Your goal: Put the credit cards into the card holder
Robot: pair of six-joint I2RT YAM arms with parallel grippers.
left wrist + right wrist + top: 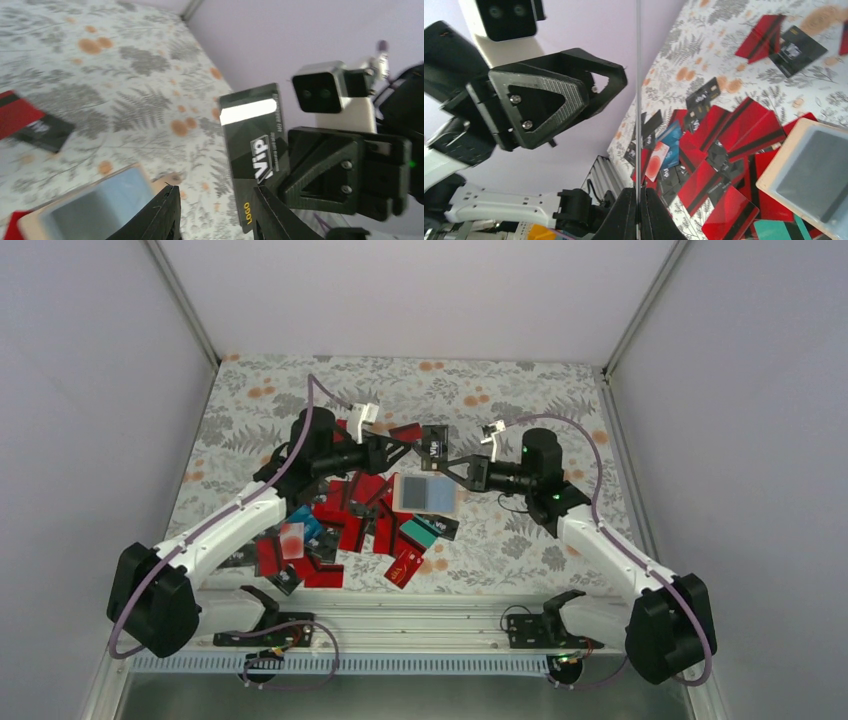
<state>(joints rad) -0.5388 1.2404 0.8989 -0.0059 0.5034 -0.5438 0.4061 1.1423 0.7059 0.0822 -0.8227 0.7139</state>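
Note:
My right gripper [452, 466] is shut on a black VIP credit card [434, 448] and holds it in the air above the pile; in the right wrist view the card [638, 100] shows edge-on between the shut jaws [638, 191]. My left gripper [408, 451] faces it, open; in the left wrist view the card [255, 145] stands by its right finger [270, 212], not clamped. The tan card holder [425, 492] lies open on the cards, bluish sleeve up, just below both grippers [95, 205] [811, 175]. Many red, black and teal credit cards [345, 520] lie spread beneath.
The floral table cloth [520, 400] covers the table, with white walls on three sides. A red and black card pair [30, 125] lies apart toward the back. A metal rail [420, 610] runs along the near edge by the arm bases.

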